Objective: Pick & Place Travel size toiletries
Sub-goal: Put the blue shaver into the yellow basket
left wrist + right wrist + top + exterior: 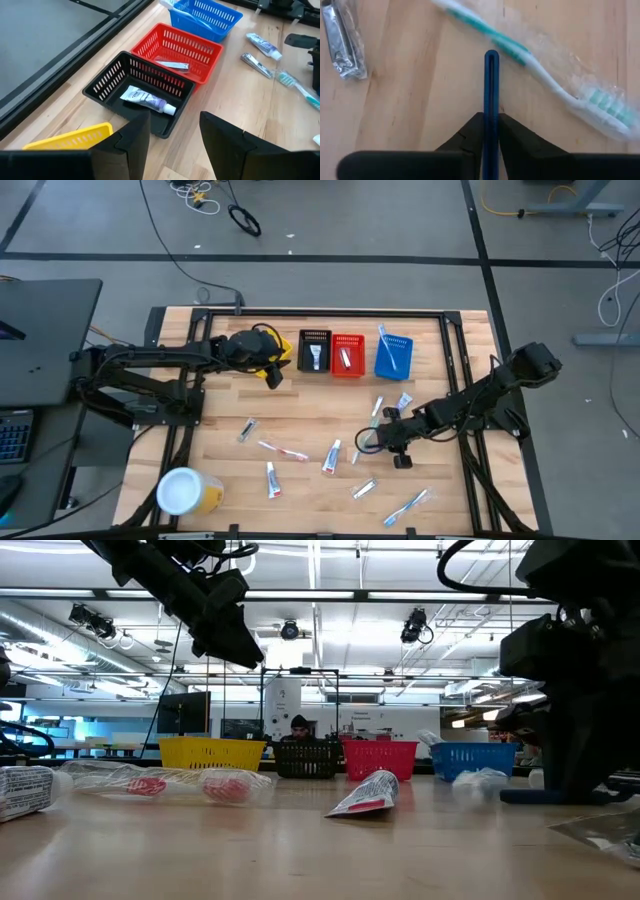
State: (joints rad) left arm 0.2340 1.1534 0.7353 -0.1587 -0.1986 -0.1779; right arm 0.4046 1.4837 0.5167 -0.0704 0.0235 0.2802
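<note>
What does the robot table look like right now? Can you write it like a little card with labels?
left gripper: jaws open, empty, above the black basket
right gripper: jaws shut on a thin blue stick, low over the table
black basket holds: one small tube
red basket holds: one silvery item
blue basket holds: a toothbrush
loose on table: tubes, packets, wrapped toothbrush
yellow jar: front left corner
</note>
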